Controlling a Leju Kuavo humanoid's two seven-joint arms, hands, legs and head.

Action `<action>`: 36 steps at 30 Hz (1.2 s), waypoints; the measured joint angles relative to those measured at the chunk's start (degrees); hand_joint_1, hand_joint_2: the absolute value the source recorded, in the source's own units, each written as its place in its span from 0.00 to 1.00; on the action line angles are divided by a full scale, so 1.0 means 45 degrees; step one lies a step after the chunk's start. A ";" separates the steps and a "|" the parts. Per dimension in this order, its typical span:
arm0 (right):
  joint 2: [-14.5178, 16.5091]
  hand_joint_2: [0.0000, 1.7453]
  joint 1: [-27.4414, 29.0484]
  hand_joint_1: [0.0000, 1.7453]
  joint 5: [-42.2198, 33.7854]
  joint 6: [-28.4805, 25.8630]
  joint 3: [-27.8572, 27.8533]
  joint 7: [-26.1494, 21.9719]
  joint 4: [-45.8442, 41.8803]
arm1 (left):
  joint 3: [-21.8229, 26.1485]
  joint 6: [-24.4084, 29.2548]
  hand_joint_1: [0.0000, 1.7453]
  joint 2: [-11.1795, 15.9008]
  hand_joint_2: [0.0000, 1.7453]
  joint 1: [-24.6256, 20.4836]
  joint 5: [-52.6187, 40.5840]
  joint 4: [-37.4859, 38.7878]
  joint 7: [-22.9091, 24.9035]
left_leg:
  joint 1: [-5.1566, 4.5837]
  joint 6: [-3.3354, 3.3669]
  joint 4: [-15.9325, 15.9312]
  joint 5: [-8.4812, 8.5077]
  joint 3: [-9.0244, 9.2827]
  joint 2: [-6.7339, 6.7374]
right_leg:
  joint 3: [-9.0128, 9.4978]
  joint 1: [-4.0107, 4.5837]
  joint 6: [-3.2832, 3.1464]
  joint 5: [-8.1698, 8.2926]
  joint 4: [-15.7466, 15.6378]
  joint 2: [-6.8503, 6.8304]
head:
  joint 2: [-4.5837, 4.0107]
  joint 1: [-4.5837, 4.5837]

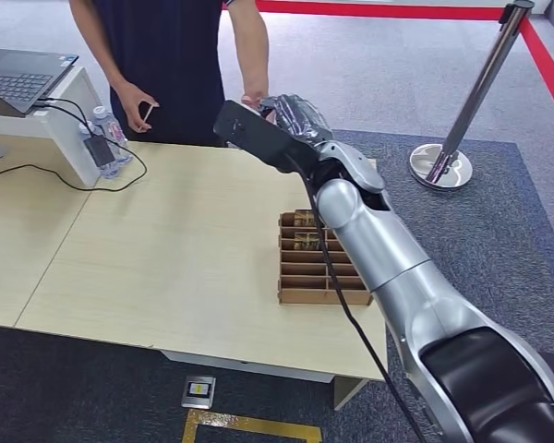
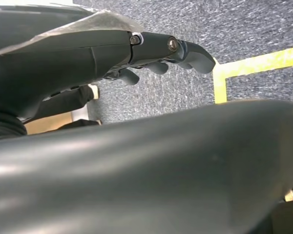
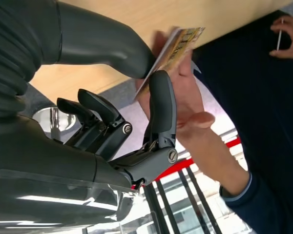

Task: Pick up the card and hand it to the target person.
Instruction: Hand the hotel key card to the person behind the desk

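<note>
Card point(image 3: 174, 46), thin, flat and yellowish, shows up close in the right wrist view, pinched between the thumb and a dark finger of the right robot hand point(image 3: 137, 112). The person's hand point(image 3: 185, 92) touches it from the far side. From the head view, that right robot hand point(image 1: 292, 118) reaches over the far edge of the pale wooden worktop point(image 1: 176, 249). The left robot hand point(image 2: 152, 53) hangs over grey carpet with nothing in its smooth, slightly curled fingers.

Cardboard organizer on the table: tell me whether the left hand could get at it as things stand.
Probably not right away. The left hand hangs low over carpet, empty, fingers loosely apart, while the cardboard organizer sits up on the table under the extended right arm.
</note>
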 joint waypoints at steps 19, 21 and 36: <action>0.0838 1.00 -0.0373 0.76 -0.0008 -0.0319 0.0222 0.0272 0.2197 | 0.0000 0.0140 0.00 -0.0024 0.00 0.0022 0.0213 0.0005 -0.0030 | -0.0009 0.0001 0.0001 0.0000 -0.0002 -0.0001 | 0.0000 0.0001 0.0001 0.0000 -0.0005 0.0000 | 0.0000 -0.0001; 0.0846 1.00 -0.0374 0.26 0.0053 -0.0414 0.0222 0.0250 0.2246 | 0.0000 0.0140 0.00 -0.0024 0.00 0.0024 0.0213 0.0005 -0.0041 | -0.0008 0.0001 0.0001 0.0000 -0.0002 -0.0001 | -0.0001 0.0001 0.0001 0.0000 -0.0005 0.0000 | 0.0000 -0.0001; -0.2638 1.00 0.3917 0.00 -0.0285 -0.1855 -0.1246 -0.0940 -0.6173 | 0.0094 0.0299 0.00 -0.0144 0.00 0.0146 0.0557 0.0067 -0.0181 | -0.0013 0.0028 0.0019 -0.0021 -0.0015 -0.0038 | 0.0006 0.0001 0.0020 0.0009 -0.0062 -0.0001 | 0.0000 0.0001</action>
